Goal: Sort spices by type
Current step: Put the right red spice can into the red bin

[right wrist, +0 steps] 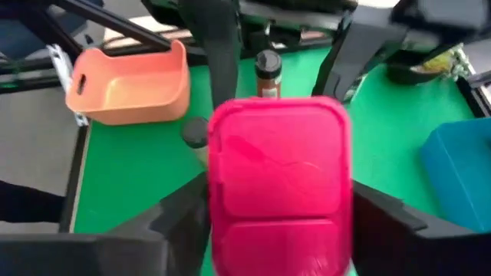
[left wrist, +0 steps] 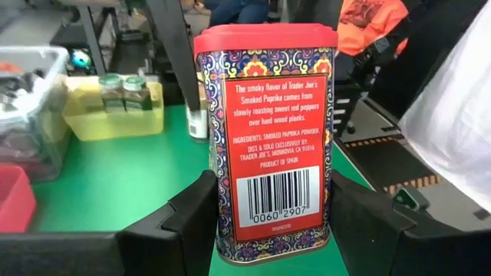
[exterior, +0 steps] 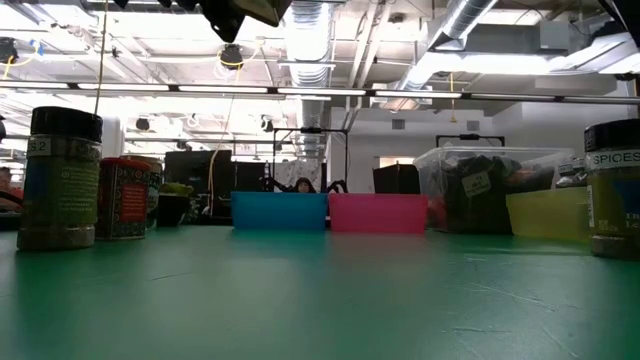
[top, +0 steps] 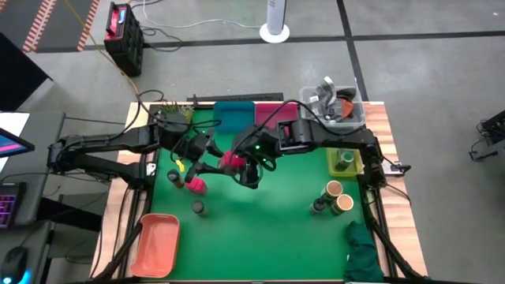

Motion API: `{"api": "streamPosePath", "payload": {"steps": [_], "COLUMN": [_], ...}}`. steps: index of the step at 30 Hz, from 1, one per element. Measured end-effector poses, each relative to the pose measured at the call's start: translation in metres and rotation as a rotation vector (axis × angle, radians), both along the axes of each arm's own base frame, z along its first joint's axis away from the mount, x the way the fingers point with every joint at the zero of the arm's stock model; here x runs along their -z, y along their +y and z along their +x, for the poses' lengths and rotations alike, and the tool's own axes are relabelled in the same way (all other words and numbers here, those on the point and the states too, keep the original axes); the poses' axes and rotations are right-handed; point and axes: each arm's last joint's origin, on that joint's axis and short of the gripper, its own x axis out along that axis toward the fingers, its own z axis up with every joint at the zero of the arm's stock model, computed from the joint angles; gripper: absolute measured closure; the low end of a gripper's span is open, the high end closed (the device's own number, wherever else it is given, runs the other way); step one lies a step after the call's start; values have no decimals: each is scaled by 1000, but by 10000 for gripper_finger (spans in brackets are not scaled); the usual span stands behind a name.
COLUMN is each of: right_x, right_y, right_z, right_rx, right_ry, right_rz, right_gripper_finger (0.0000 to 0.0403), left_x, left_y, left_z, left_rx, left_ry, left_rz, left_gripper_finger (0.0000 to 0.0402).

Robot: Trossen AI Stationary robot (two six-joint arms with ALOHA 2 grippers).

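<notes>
A magenta-lidded paprika pack (top: 231,162) hangs in the air between my two grippers, above the low view's field. My left gripper (top: 223,167) is shut on it (left wrist: 272,138). My right gripper (top: 248,170) is shut on it too, its fingers standing either side of the pack's lid (right wrist: 280,169). A second pink pack (top: 196,186) stands on its base on the mat (exterior: 125,198), beside a dark-lidded jar (top: 199,207). Tan-topped jars (top: 339,196) stand at the right. Green jars (top: 345,160) sit in a yellow bin. My left gripper pinches the pack's lower body (left wrist: 230,230) between its two fingers (left wrist: 192,222), one on each narrow side. It comes in level from the table's left. The pack is upright and lifted clear of the mat, with its label facing the wrist camera.
A teal bin (top: 234,114) and a pink bin (top: 268,113) stand along the far edge, beside a potted plant (top: 175,117) and a clear tub of clutter (top: 335,106). An orange tray (top: 156,243) lies near left and a green cloth (top: 363,252) near right. Bare mat lies mid-table.
</notes>
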Motion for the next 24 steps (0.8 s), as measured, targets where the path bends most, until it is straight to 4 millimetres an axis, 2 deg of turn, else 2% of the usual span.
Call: {"api": "streamPosePath", "payload": {"steps": [3, 5, 15, 24], "right_x": [2, 2, 4, 16], "right_y": [0, -1, -4, -20], "right_z": [1, 0, -2, -16], "right_rx": [-2, 2, 28, 128], "right_ry": [7, 16, 46, 240], "right_rz": [-6, -6, 8, 55], "right_gripper_finger": [161, 164, 160, 160], "left_x": [0, 0, 3, -7], "left_y": [1, 2, 4, 5], "left_z": [0, 0, 0, -32], "left_rx": [-35, -82, -156, -421], "left_ry": [1, 6, 42, 72], "left_rz": [2, 7, 1, -33], "left_gripper_finger": [190, 180, 79, 77]}}
